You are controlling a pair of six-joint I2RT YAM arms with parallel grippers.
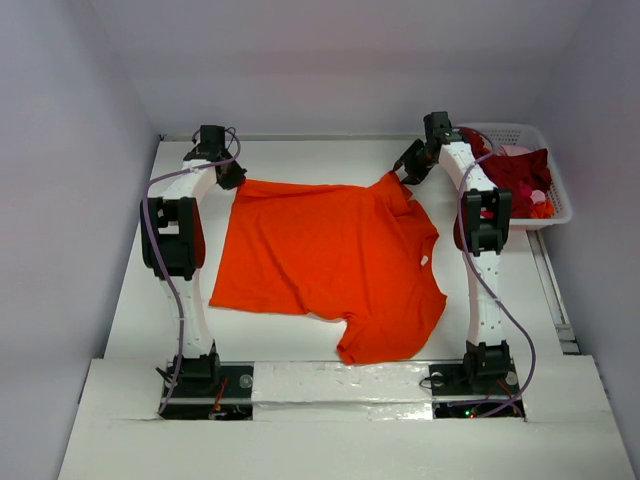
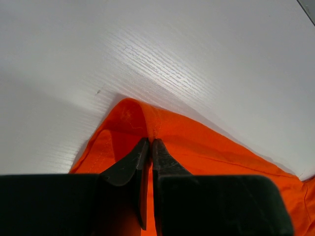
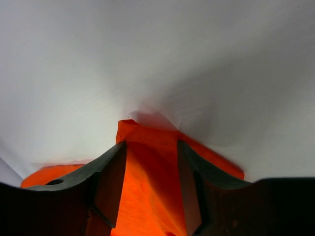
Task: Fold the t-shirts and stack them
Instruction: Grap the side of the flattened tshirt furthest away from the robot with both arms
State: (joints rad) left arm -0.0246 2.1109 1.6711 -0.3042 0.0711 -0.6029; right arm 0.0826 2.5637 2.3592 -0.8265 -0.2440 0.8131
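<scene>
Top external view: one orange t-shirt [image 1: 330,255] lies spread on the white table [image 1: 300,155], its long axis running from one arm across to the other, hem toward the left arm and neck toward the right. The left gripper [image 1: 232,178] sits at the far hem corner and the right gripper [image 1: 405,172] at the far sleeve, so the cloth lies behind both, toward the bases. Each arm is nearest its own corner. Beyond the right gripper, outboard, a white lattice basket [image 1: 560,190] holds a dark red t-shirt [image 1: 515,170] and something pale pink; only this view shows them. Left wrist view: the left gripper [image 2: 150,142] has its fingers pressed together on a peaked fold of the orange t-shirt [image 2: 197,142], with bare table ahead. Right wrist view: the right gripper [image 3: 151,143] has its fingers apart, straddling the orange t-shirt [image 3: 147,187] at its stitched sleeve edge and not yet clamped. The grip must probably close before any fold toward the bases.
</scene>
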